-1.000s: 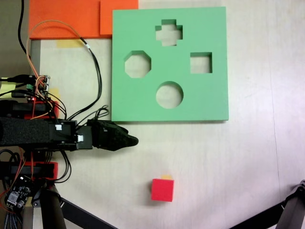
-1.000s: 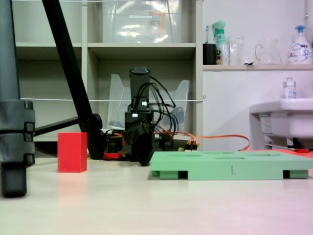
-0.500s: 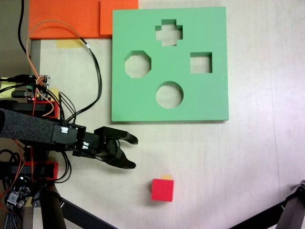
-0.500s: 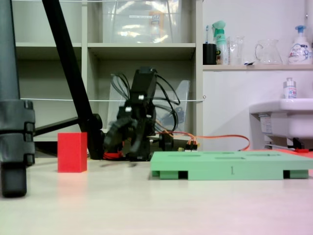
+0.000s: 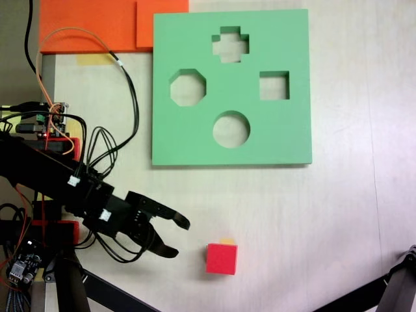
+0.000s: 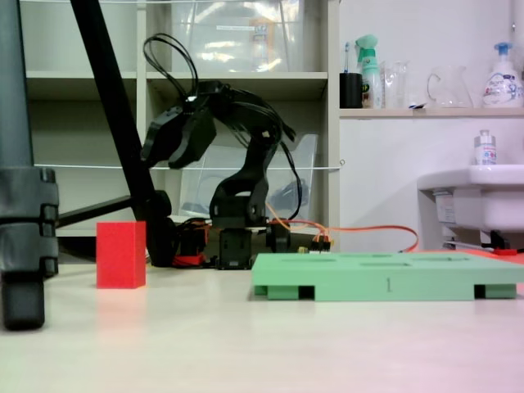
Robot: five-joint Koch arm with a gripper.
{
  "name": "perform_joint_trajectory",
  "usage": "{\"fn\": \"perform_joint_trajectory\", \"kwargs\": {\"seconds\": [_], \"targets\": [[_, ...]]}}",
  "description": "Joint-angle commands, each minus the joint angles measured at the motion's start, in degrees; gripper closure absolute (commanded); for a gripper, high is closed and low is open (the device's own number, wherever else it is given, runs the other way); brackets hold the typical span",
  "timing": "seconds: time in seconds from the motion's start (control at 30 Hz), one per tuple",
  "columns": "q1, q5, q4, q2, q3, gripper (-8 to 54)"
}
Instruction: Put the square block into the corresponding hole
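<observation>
From the fixed view looking down, I have the gripper [image 5: 175,237] spread open, its two dark jaws forked and holding nothing. The square block [image 5: 221,259] lies just to its right and a little nearer the bottom edge, apart from both tips, so I judge the coming move to be a short reach rightward with the jaws straddling it. The block's top face is near enough square, so I see no long axis to line up with; its sides run roughly parallel to the picture edges, while my jaws point rightward at a slight slant. It is bright red, matte and plain, with a scrap of yellow tape showing at its far edge. The green board [image 5: 195,140] sits well away toward the top of this view, and the corresponding hole [image 5: 273,85], the four-sided cutout, is on its right side, right of the octagonal one and above the round one.

From the low fixed view at table height, the gripper [image 6: 168,139] hangs high above the table, angled down and to the left. The square block [image 6: 121,255] stands on the table below it and to the left, taller than it is wide from here. I judge I have a fair descent to make before closing. The green board [image 6: 385,274] lies flat to the right.
</observation>
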State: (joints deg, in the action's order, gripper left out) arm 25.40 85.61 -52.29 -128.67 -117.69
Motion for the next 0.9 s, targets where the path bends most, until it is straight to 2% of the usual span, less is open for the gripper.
{"fn": "perform_joint_trajectory", "kwargs": {"seconds": [0.0, 0.13, 0.37, 0.4, 0.47, 0.5, 0.53, 0.63, 0.7, 0.87], "targets": [[1.85, -0.62, 3.16, -3.16, 3.60, 27.2], [2.02, -0.79, 17.23, -3.34, -2.90, 27.1], [-4.39, 0.53, 53.09, -3.34, -21.27, 26.7], [-5.27, 2.37, 54.23, -3.25, -22.41, 25.5], [-7.82, 3.96, 55.28, -3.16, -24.52, 17.1], [-8.88, 4.39, 55.28, -3.16, -25.40, 10.0], [-9.67, 4.66, 55.28, -3.16, -26.10, 5.9], [-10.46, 4.57, 50.98, -3.16, -26.81, 5.4], [-10.72, 1.93, 40.17, -2.90, -23.47, 5.5], [-10.72, -3.52, 13.18, 5.98, -9.23, 3.3]]}}
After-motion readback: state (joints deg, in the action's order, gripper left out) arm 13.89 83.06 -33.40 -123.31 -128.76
